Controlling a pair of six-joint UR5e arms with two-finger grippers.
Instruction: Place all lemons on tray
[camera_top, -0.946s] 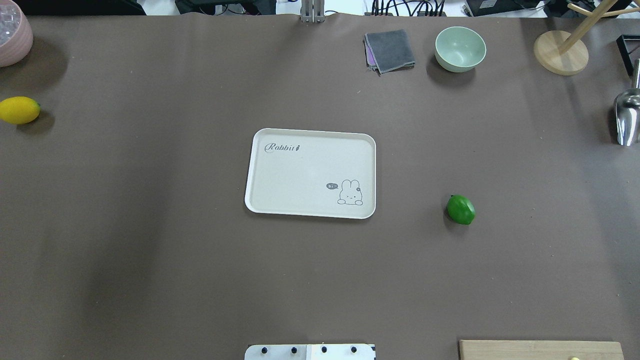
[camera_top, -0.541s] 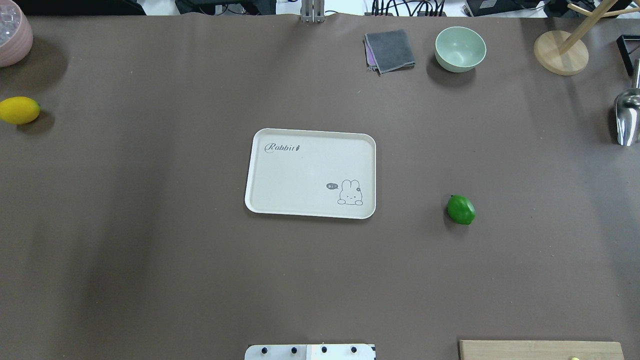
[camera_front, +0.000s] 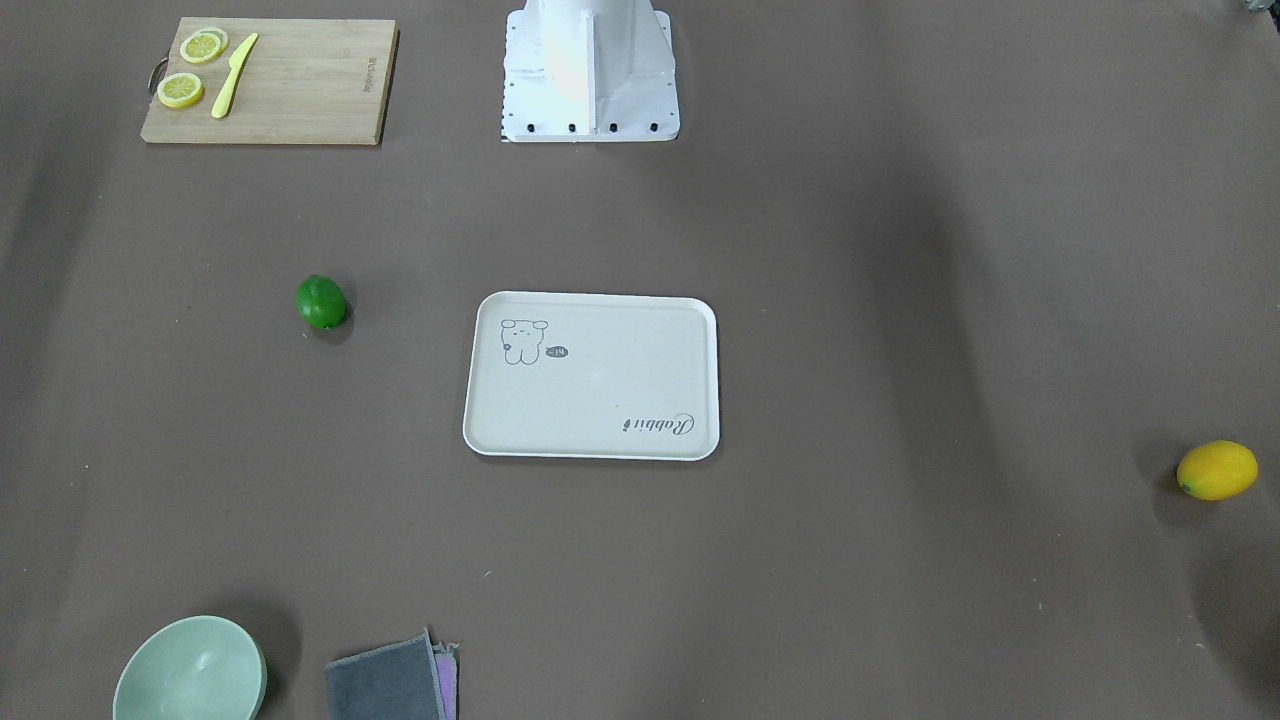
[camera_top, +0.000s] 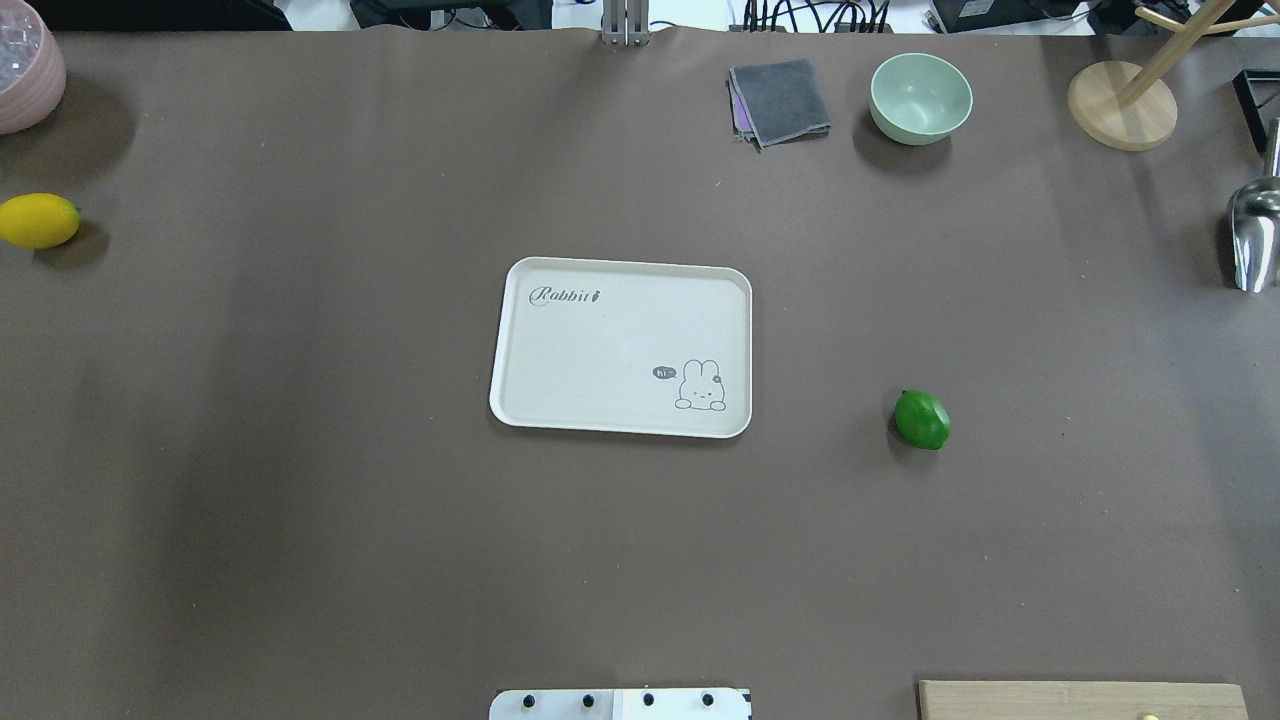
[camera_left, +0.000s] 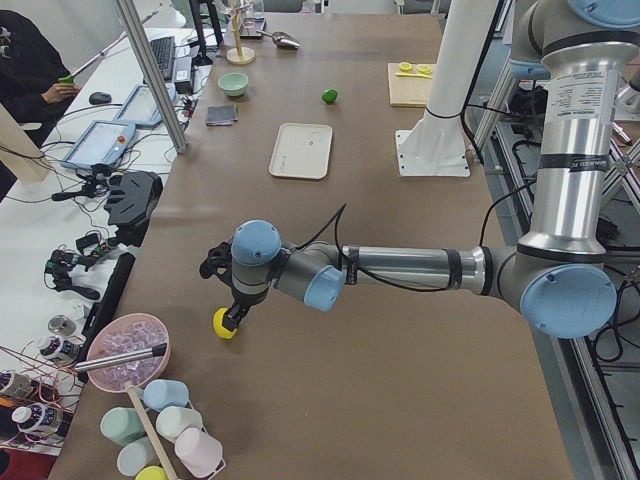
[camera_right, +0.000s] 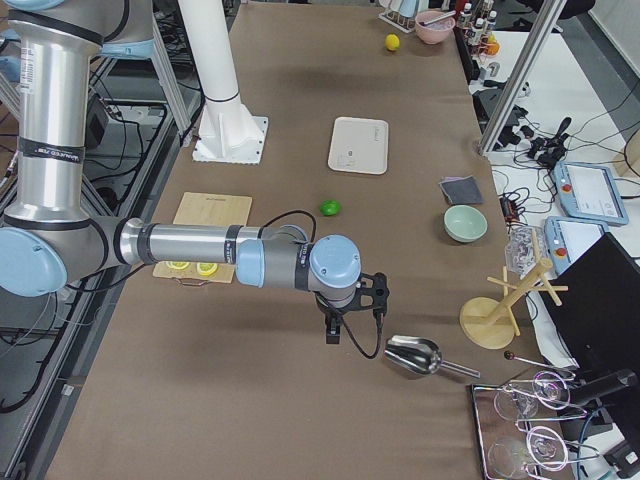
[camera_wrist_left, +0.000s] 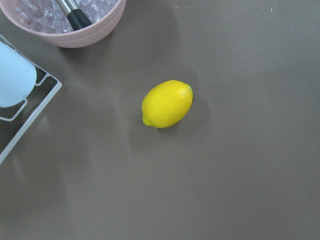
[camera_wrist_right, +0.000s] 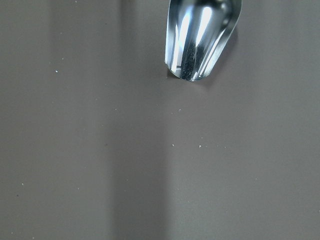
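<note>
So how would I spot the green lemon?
Find the off-white tray in the centre. In the overhead view, right of it, the green lemon lies alone on the brown table. It's glossy dark green; the other lemon is yellow.

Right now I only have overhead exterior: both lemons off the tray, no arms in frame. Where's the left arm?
Observer: Exterior left shows the left end effector over the yellow lemon. They don't touch.
Operator: Open or shut?
Observer: Can't tell. The left wrist view has that lemon near centre, with no fingers in frame.
Operator: Right arm?
Observer: The right end effector hangs beside the metal scoop, well away from the green lemon.
</note>
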